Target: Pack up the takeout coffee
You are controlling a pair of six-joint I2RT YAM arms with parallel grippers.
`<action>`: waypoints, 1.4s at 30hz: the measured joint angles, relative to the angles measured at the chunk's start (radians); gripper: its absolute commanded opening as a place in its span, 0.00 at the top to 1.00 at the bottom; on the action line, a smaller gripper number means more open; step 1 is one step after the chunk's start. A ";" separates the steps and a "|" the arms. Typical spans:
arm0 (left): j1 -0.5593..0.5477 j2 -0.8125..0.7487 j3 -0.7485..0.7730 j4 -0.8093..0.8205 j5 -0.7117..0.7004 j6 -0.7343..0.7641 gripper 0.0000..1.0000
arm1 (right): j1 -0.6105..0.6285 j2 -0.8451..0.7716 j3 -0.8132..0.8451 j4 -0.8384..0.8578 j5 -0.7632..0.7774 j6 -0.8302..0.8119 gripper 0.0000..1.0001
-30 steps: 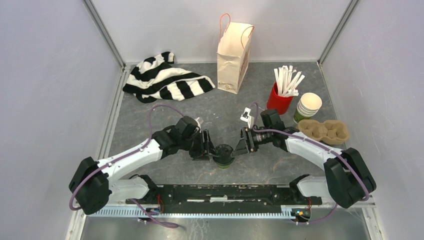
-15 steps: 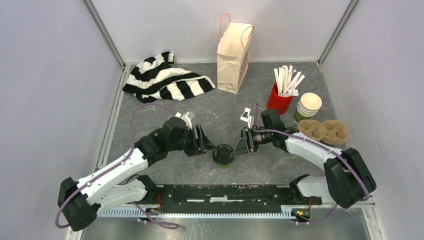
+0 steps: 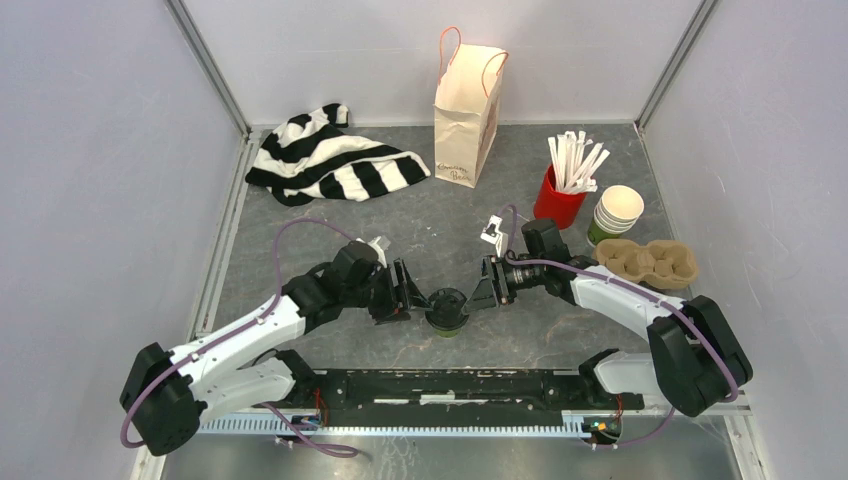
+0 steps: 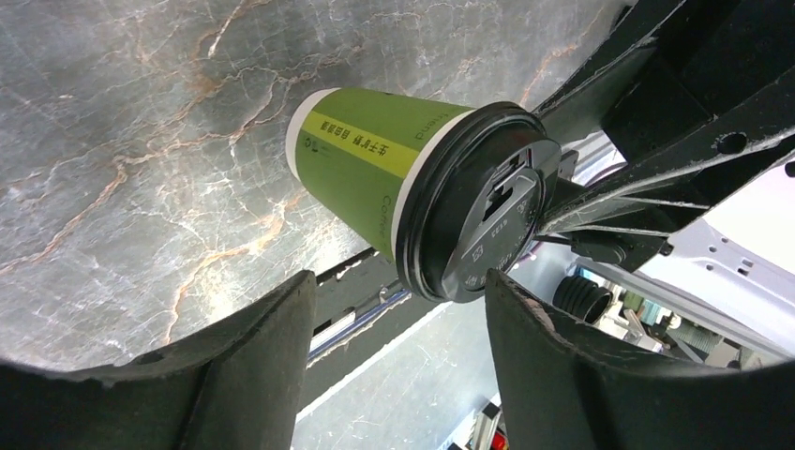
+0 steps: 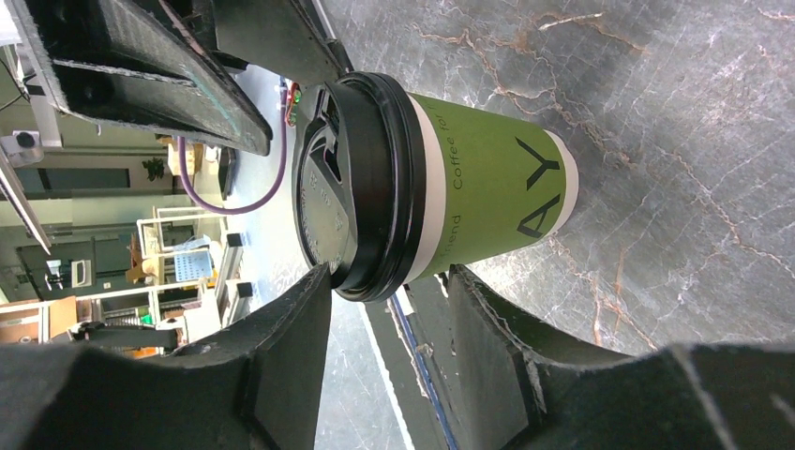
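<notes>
1. Since a second ago, finds the left arm (image 3: 250, 335) posed differently: elbow lower and further left in the overhead view, wrist shifted a little to the left. Finds the right arm (image 3: 620, 290), the coffee cup (image 3: 447, 309) and everything at the back where they were.
2. Places the coffee cup upright on the marbled table (image 3: 300, 240), near the front middle, just beyond the black rail and directly between the two grippers. Notes a green wall, a pale band and the black lid (image 5: 342, 178) seated on top.
3. Puts the left gripper (image 3: 413, 297) just beside the coffee cup on its left, pointing at it. Reads the jaws as wide: from the left wrist, sees both fingers (image 4: 248, 375) well apart with the coffee cup lying out past the tips and nothing clamped between them.
4. Puts the right gripper (image 3: 479, 290) up against the coffee cup's right side, jaws partly apart. From the right wrist, sees the black lid's rim at the tip of one finger (image 5: 281, 356). Cannot tell whether that is a squeeze or only a touch.
5. Lists the rest along the back:
   - a paper bag (image 3: 467, 115) standing upright at centre
   - a striped cloth (image 3: 330, 160) crumpled to its left
   - a red cup of white sticks (image 3: 560, 200) to its right
   - stacked lidless cups (image 3: 617, 213) just beside the red cup
   - a cardboard carrier (image 3: 650, 262) close to the right arm
</notes>
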 measured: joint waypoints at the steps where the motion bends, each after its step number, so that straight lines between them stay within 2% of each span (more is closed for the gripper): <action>1: 0.000 0.008 0.000 0.007 0.002 0.000 0.33 | 0.000 0.000 -0.001 0.003 0.000 0.000 0.48; 5: 0.000 0.092 0.005 0.035 0.021 0.000 0.40 | 0.000 0.000 -0.011 0.019 0.000 0.000 0.49; 14: 0.001 0.109 0.002 0.072 0.035 0.000 0.42 | -0.006 0.024 -0.057 0.106 -0.026 -0.001 0.51; 24: 0.001 0.100 0.017 0.032 0.025 0.004 0.36 | -0.002 -0.006 -0.001 0.012 0.002 -0.011 0.37; 26: 0.001 0.107 0.035 0.010 0.021 0.022 0.36 | -0.002 -0.005 0.023 -0.013 0.007 -0.012 0.37; 32: 0.001 0.201 0.126 -0.031 0.004 0.084 0.37 | -0.002 0.032 0.090 -0.021 0.021 -0.012 0.39; 36: 0.001 0.232 0.169 -0.051 -0.007 0.119 0.36 | -0.002 0.039 0.094 -0.024 0.025 -0.009 0.50; 42: 0.001 0.307 0.235 -0.061 -0.020 0.163 0.31 | -0.002 0.043 0.071 -0.003 0.027 0.012 0.53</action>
